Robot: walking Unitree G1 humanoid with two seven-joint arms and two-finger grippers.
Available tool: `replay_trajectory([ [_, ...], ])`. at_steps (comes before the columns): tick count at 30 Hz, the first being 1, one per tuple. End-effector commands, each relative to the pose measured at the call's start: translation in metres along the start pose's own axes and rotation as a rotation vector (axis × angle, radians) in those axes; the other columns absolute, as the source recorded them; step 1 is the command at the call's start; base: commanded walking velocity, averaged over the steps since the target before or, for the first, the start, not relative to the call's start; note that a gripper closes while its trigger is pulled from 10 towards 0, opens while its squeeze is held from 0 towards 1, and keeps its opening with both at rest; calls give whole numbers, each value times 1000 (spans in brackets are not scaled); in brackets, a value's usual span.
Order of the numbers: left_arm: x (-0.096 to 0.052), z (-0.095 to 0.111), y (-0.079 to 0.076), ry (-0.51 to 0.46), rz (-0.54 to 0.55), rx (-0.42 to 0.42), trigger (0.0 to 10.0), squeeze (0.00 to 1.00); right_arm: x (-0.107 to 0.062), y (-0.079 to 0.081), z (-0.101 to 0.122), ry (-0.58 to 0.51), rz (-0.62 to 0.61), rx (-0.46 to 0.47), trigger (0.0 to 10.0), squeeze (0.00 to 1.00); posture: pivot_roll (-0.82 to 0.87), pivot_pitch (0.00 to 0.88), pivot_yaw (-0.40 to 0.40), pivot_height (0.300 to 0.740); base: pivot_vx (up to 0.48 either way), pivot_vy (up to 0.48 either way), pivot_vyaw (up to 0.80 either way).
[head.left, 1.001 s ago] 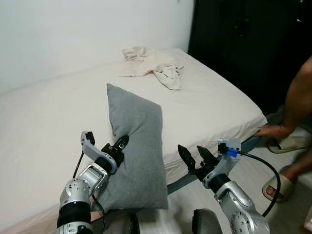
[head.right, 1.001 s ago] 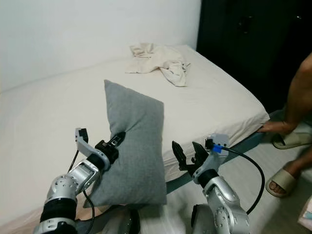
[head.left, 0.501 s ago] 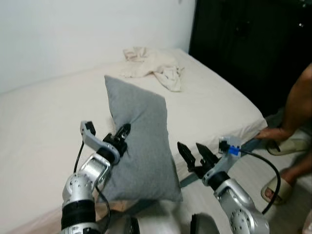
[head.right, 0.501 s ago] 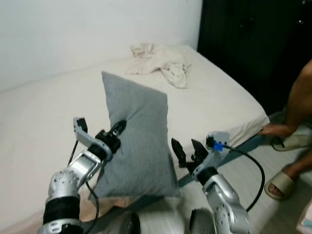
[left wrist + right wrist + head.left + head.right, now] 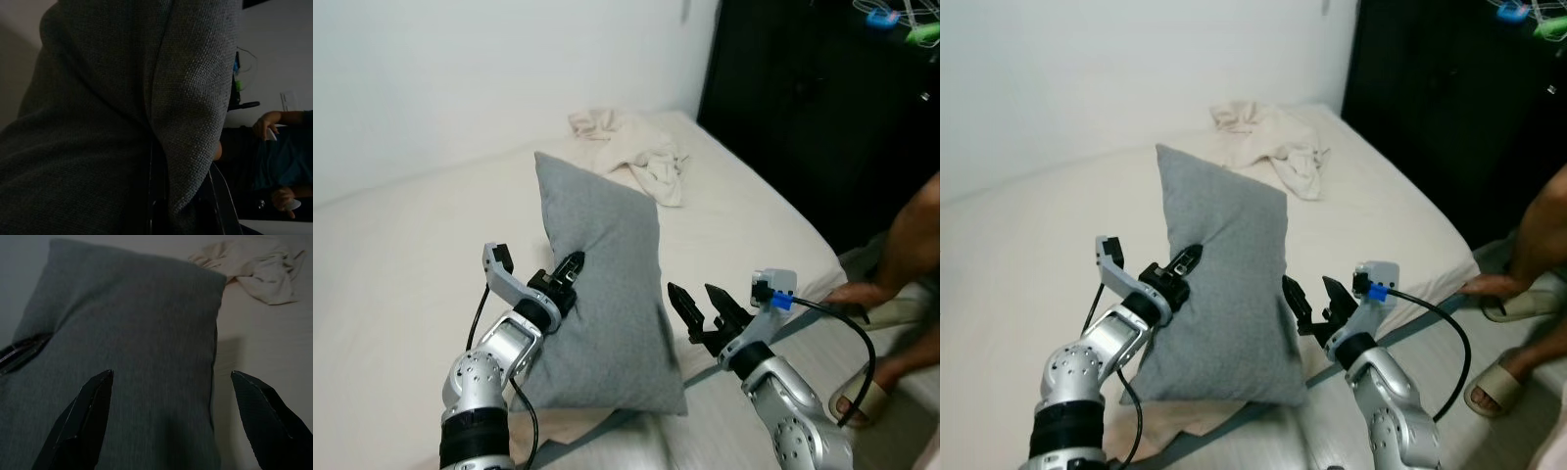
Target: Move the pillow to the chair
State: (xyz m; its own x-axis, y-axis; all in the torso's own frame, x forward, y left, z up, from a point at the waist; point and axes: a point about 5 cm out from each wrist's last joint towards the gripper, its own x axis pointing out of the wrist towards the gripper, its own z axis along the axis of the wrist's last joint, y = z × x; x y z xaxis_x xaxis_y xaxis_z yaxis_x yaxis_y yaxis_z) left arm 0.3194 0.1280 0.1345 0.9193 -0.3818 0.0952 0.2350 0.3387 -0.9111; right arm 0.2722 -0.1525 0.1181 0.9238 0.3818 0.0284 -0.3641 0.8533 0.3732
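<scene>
A grey pillow (image 5: 607,284) stands lifted on end above the near edge of the cream bed (image 5: 401,255). My left gripper (image 5: 566,278) is shut on the pillow's left edge, pinching a fold of its grey fabric (image 5: 186,112). My right gripper (image 5: 702,310) hangs open just right of the pillow's lower part, its fingers (image 5: 88,416) spread toward the pillow's face (image 5: 142,352) without touching it.
A crumpled cream cloth (image 5: 636,147) lies at the bed's far corner. A dark wardrobe (image 5: 822,108) stands on the right. A person's arm (image 5: 901,245) and hand (image 5: 847,292) rest on the bed's right corner, with a sandalled foot (image 5: 1498,377) on the floor.
My left gripper has raised the pillow and tipped it more upright. The camera has risen and shifted, so the bed and wardrobe sit differently in view. The right gripper stays open.
</scene>
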Motion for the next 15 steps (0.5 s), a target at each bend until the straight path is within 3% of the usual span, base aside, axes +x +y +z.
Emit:
replay_trajectory([
  [1, 0, 5, -5, -24, -27, 24, 0, 0, -3, -3, -9, 32, -14, 1, 10000, 0, -113, 141, 68, 740, 0, 0, 0],
  [5, 0, 7, -3, -34, -16, 43, 0, 0, -3, -6, -11, 48, -44, -29, 10000, 0, -115, 139, 67, 740, 0, 0, 0],
  [8, -1, 9, 0, -51, 25, 103, 0, 0, -4, -10, -12, 64, -67, -71, 10000, 0, -117, 139, 64, 740, 0, 0, 0],
  [9, 0, 9, 0, -48, 29, 119, 4627, 0, -4, -10, -11, 59, -61, -72, 10000, 0, -117, 139, 63, 740, 0, 0, 0],
  [10, 0, 8, 0, -44, 35, 134, 10000, 0, -5, -10, -10, 52, -59, -63, 10000, 0, -118, 139, 61, 740, 0, 0, 563],
  [15, -1, 5, 2, -56, 55, 155, 10000, 0, -6, -11, -9, 56, -50, -86, 10000, 0, -120, 137, 58, 740, 0, 0, 704],
])
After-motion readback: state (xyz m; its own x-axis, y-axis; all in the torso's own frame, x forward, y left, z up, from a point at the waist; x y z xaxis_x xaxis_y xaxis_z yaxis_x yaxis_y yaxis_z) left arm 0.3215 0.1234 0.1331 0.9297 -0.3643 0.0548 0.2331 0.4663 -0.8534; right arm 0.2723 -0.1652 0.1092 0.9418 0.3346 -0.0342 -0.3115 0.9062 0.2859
